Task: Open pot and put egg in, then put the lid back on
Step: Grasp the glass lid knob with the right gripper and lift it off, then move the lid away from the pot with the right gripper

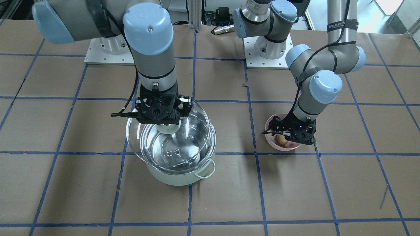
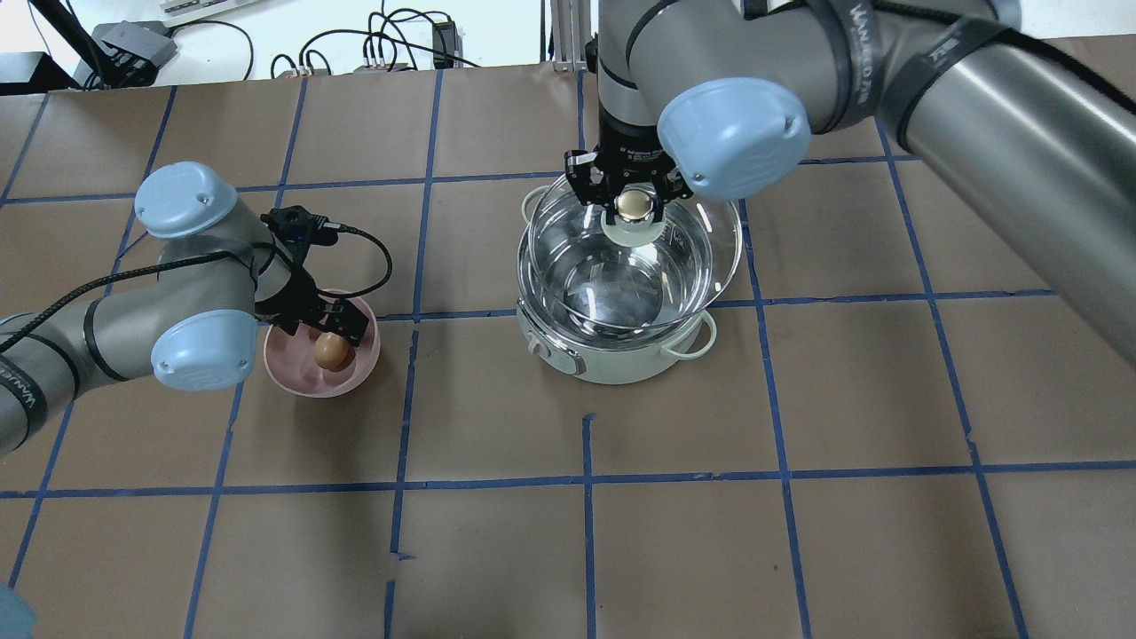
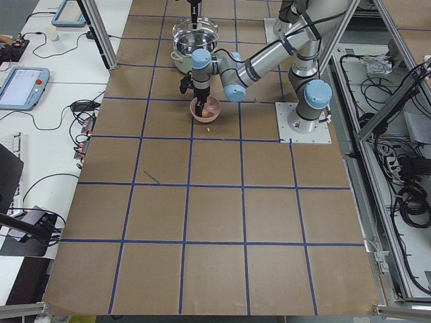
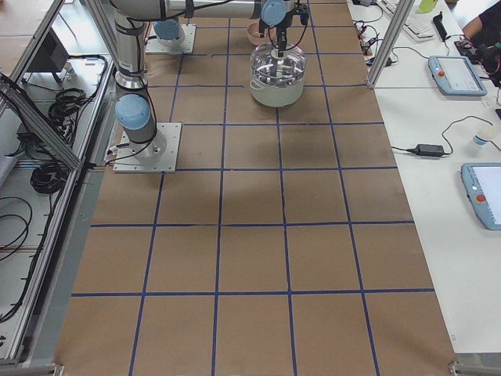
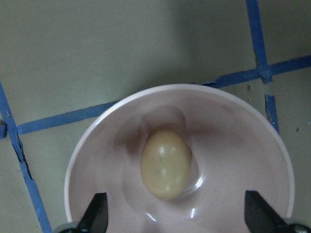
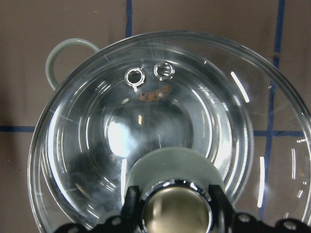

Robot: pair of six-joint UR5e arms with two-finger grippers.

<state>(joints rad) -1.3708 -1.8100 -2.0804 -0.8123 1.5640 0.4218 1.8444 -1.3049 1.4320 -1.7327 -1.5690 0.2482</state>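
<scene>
The pale mint-green pot (image 2: 612, 362) stands right of the table's middle, and it also shows in the front view (image 1: 177, 178). My right gripper (image 2: 632, 202) is shut on the gold-topped knob (image 6: 176, 211) of the clear glass lid (image 6: 97, 141). It holds the lid (image 1: 200, 121) tilted just above the pot's rim. The brown egg (image 2: 330, 351) lies in the pink bowl (image 2: 297, 377) on the left. My left gripper (image 2: 324, 321) hangs open just over the bowl. In the left wrist view its fingers (image 5: 97, 216) stand wide on either side of the egg (image 5: 166, 163), not touching it.
The table is brown paper with a blue tape grid. The two arm bases (image 1: 267, 49) stand at the robot's edge. The bowl and pot are about two hand-widths apart, with bare paper between them.
</scene>
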